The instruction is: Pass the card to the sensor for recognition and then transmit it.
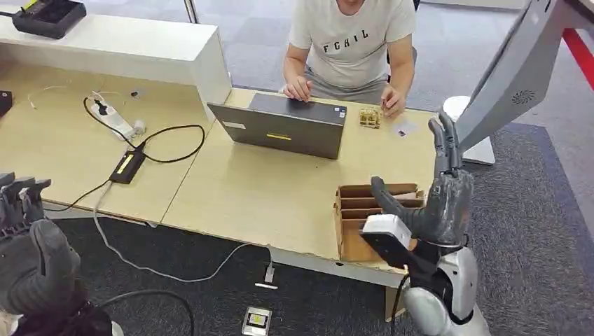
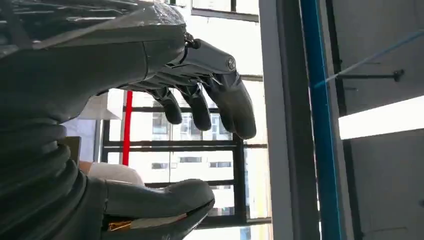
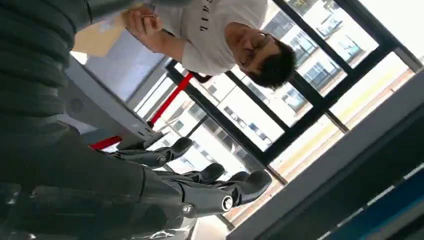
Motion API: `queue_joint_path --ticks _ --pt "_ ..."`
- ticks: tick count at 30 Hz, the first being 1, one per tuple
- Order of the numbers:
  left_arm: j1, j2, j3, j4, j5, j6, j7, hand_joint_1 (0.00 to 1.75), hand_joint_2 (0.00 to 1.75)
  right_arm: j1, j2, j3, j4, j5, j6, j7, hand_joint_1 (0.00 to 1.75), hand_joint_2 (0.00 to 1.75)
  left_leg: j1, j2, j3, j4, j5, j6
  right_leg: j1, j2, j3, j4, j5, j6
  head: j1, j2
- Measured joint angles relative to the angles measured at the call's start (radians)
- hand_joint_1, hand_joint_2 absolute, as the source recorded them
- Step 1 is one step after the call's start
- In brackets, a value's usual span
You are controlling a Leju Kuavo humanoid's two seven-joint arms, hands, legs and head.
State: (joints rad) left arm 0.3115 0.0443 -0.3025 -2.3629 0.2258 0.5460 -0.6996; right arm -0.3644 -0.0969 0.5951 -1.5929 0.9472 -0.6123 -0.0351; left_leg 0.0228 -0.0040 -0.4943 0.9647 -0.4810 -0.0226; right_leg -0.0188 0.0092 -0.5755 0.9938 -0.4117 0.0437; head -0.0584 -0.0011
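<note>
I am holding my right hand (image 1: pixel 448 199) raised with fingers apart and nothing in it, just above the cardboard box (image 1: pixel 357 210). My left hand (image 1: pixel 24 210), low beside the desk (image 1: pixel 273 189), is loosely spread and holding nothing too. A small card (image 1: pixel 404 128) is lying well beyond my right fingertips, by the person's hand (image 1: pixel 392 103), so any reach there should be slow and clear the box.

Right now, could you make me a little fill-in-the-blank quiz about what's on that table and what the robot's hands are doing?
1. The open laptop stands in front of a seated ____.
2. The right hand is raised beside a brown ____ box at the table's near edge.
3. The left hand holds ____.
4. The black cable runs from the white ____ strip.

Missing words: person; cardboard; nothing; power
</note>
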Motion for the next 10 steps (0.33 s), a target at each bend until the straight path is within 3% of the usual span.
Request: queue_joint_path --ticks 6,10 --pt "0.004 0.000 -0.001 -0.010 -0.038 0.066 0.000 0.68 1.75 0.091 -0.026 0.008 -0.146 -0.036 -0.062 -0.017 0.00 1.75 0.000 0.001 0.000 0.000 0.000 0.000 0.000 0.000 0.000 0.000 0.000 0.000 0.000 0.000" --pt "0.014 0.002 -0.006 -0.024 -0.074 0.127 0.000 0.65 1.75 0.165 -0.028 0.001 -0.192 -0.194 -0.084 -0.127 0.00 1.75 0.000 0.000 0.000 0.000 0.000 0.000 0.000 0.000 0.001 0.000 0.000 0.000 -0.001 0.000"
